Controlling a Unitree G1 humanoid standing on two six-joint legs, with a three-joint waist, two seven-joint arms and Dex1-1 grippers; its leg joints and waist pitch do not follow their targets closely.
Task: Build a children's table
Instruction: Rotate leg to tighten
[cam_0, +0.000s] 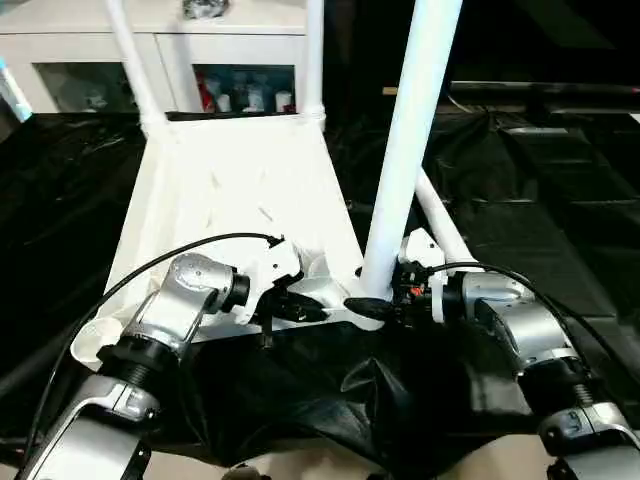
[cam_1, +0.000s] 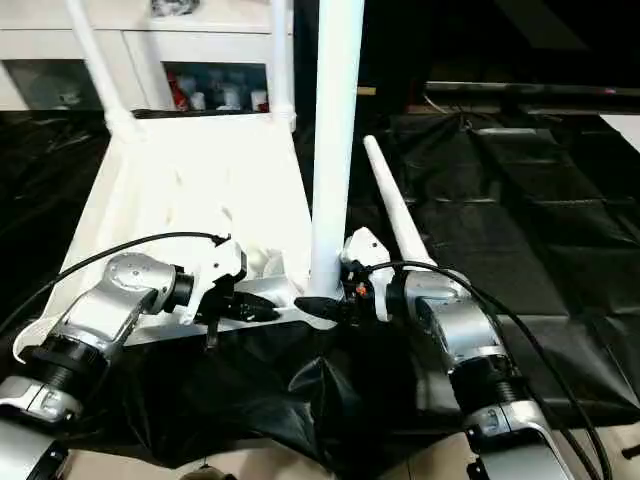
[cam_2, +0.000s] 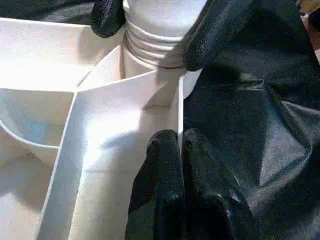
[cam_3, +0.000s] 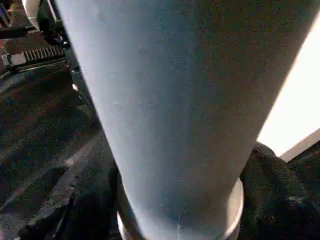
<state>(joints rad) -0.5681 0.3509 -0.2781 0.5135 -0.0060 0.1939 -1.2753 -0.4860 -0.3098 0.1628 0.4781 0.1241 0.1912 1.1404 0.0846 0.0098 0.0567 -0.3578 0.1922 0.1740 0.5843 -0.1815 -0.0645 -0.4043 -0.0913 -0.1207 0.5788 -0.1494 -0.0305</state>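
The white tabletop (cam_0: 230, 190) lies upside down on a black sheet, ribbed underside up. Two white legs (cam_0: 135, 60) (cam_0: 314, 55) stand in its far corner sockets. A third leg (cam_0: 405, 150) stands upright in the near right corner socket. My right gripper (cam_0: 372, 305) is shut around its base, and in the left wrist view its black fingers (cam_2: 215, 35) press both sides of the ringed end. My left gripper (cam_2: 181, 145) is shut on the tabletop's thin near rim wall, just left of that socket. Another leg (cam_1: 395, 215) lies loose on the sheet to the right.
A white glass-door cabinet (cam_0: 230, 70) stands behind the tabletop. The black sheet (cam_0: 560, 200) is wrinkled and bunches up at the near edge between my arms. Black cables arc over both forearms.
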